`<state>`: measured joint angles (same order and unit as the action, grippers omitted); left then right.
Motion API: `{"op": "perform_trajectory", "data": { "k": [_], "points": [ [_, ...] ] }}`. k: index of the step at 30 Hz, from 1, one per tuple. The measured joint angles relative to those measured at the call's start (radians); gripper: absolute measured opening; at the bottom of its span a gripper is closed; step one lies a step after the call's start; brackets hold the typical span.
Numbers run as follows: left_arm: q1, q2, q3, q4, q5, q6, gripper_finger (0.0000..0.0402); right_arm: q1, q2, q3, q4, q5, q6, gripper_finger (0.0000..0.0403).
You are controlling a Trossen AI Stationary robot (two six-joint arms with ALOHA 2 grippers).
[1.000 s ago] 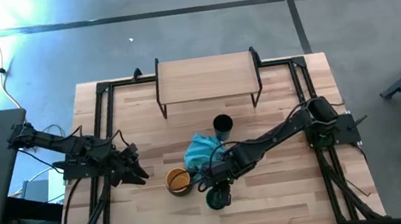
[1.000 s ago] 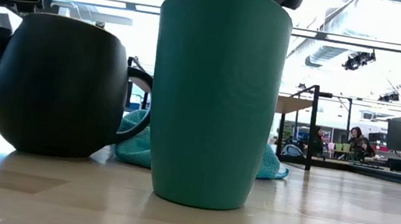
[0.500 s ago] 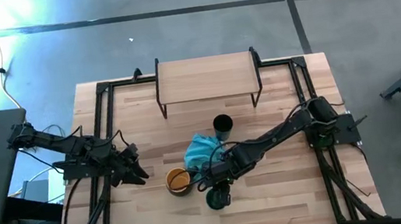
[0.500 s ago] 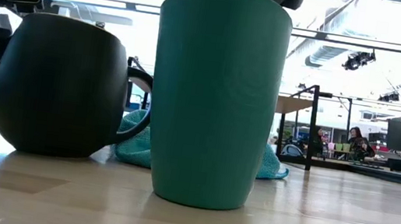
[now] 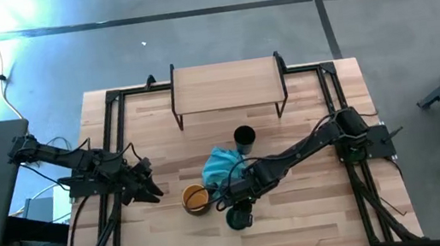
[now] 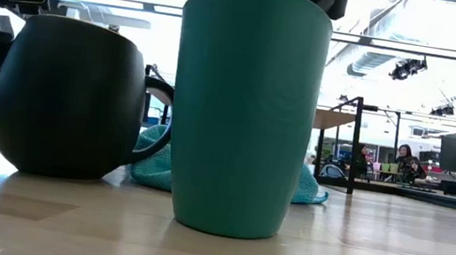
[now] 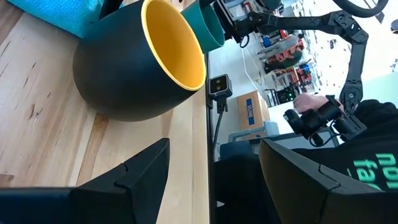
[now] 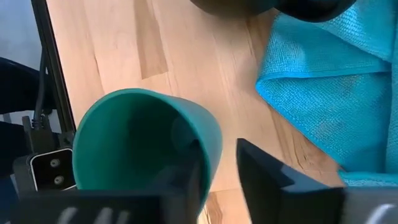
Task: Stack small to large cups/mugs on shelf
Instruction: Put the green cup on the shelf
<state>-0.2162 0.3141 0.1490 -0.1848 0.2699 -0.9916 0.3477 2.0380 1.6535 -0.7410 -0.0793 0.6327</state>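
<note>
The right pincer (image 8: 217,177) straddles the green cup's (image 8: 146,146) rim near the table's (image 5: 318,204) front edge, fingers narrowed but not clearly gripping, so a shallow one-wall pinch could tip it into the dark mug (image 5: 196,199) right beside it.

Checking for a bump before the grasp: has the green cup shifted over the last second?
No. In the low view the green cup keeps its place beside the dark mug, though the right gripper has dipped toward its rim.
</note>
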Motion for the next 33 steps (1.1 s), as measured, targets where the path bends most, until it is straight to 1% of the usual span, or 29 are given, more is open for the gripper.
{"op": "perform_trajectory", "data": {
  "k": [3,5,8,11,16,19,25,33],
  "points": [
    [0.000,0.000,0.000,0.000,0.000,0.000,0.0237,0.000,0.000,0.000,0.000,-0.003,0.000,0.0022],
    [0.000,0.000,0.000,0.000,0.000,0.000,0.0237,0.000,0.000,0.000,0.002,-0.005,0.005,0.0008],
    [0.000,0.000,0.000,0.000,0.000,0.000,0.0237,0.000,0.000,0.000,-0.003,-0.008,0.057,0.0015],
    [0.000,0.000,0.000,0.000,0.000,0.000,0.0237,0.000,-0.001,0.000,-0.002,-0.009,0.105,0.0004],
    [0.000,0.000,0.000,0.000,0.000,0.002,0.0237,0.000,-0.002,0.028,-0.034,-0.009,0.172,0.0003],
    [0.000,0.000,0.000,0.000,-0.001,0.016,0.0237,0.000,-0.003,0.071,-0.067,0.006,0.175,0.0002],
    [0.000,0.000,0.000,0.001,-0.033,0.032,0.0237,-0.021,-0.005,0.190,-0.218,0.050,0.171,0.0001],
    [0.000,0.000,0.000,0.003,-0.109,0.051,0.0237,-0.068,-0.005,0.353,-0.378,0.121,0.174,0.0001]
  ]
}}
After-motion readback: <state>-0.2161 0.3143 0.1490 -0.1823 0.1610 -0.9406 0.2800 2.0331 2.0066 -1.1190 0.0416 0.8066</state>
